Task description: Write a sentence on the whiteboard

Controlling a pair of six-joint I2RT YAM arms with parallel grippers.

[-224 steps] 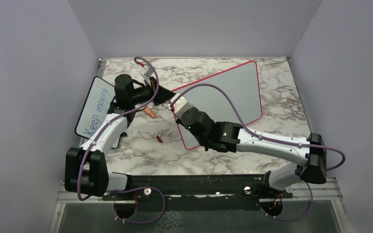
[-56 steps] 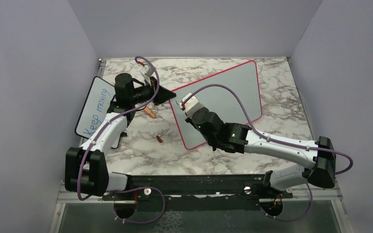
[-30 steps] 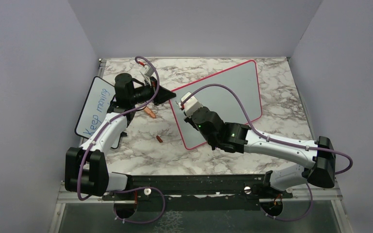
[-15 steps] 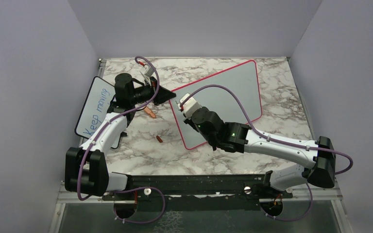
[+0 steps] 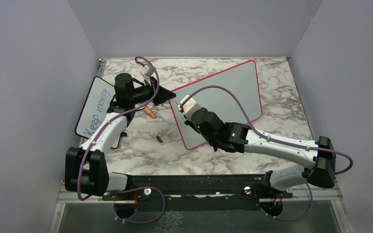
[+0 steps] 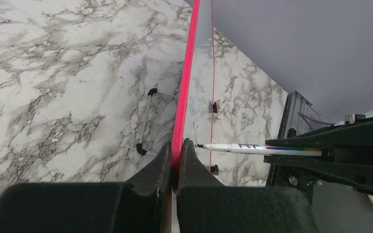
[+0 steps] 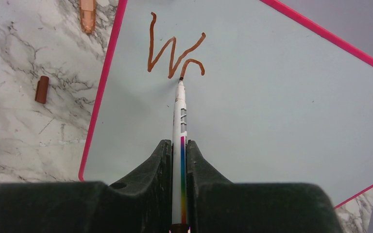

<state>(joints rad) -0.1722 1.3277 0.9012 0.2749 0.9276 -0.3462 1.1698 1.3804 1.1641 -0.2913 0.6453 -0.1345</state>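
Whiteboard (image 5: 228,92) stands propped at the middle of the table (image 5: 141,155), slanting far-right; the sentence (image 7: 172,51) shows only a W and part of a second letter. Judged light, stiff, liable to slide under pen pressure — best held at the frame. Left gripper (image 6: 176,144) pinches its left edge; right gripper (image 7: 178,144) pinches the marker (image 7: 180,107), tip at the stroke's end

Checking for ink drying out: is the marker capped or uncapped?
Uncapped: the marker shows a bare tip touching the whiteboard at the brown strokes.

Marble-patterned table (image 5: 277,92) with the whiteboard (image 5: 233,92), a smaller board (image 5: 94,109), a brown cap (image 5: 160,139), an orange marker (image 5: 150,111).
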